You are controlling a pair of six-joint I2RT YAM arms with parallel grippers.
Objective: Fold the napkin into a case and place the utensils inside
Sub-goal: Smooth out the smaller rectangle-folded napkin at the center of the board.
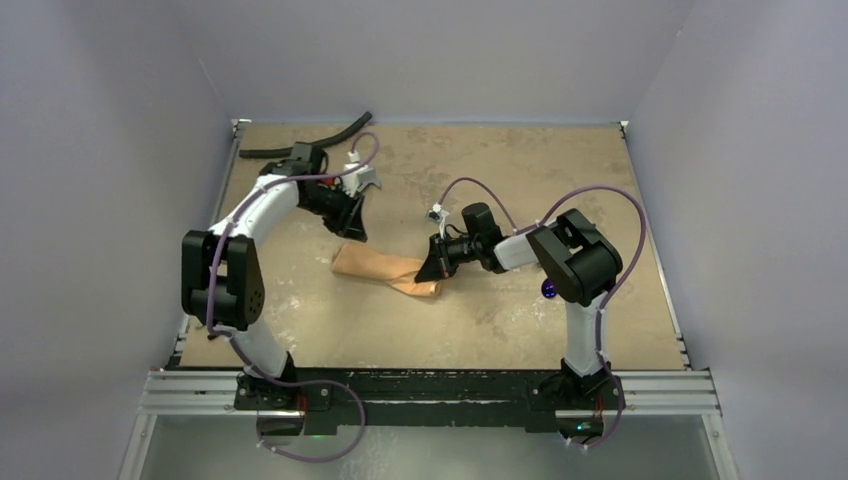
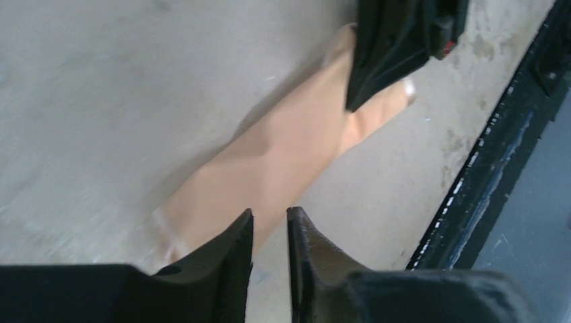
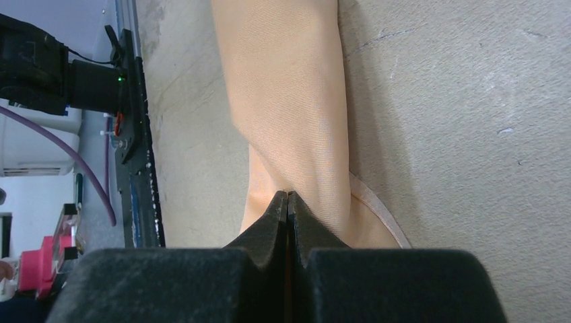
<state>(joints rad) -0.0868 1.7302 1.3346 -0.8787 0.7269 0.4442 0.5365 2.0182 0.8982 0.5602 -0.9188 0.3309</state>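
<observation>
The napkin [image 3: 289, 101] is seen pinched by the right gripper [image 3: 287, 196] from its wrist; jaws of the left gripper [image 2: 270, 223] are shown narrowly parted above it.

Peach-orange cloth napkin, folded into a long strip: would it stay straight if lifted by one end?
Probably not: the peach-orange cloth napkin looks thin and soft, creasing where the right end effector pinches it, so it would likely droop. It lies flat, so it likely won't roll; pushed, it may bunch.
</observation>
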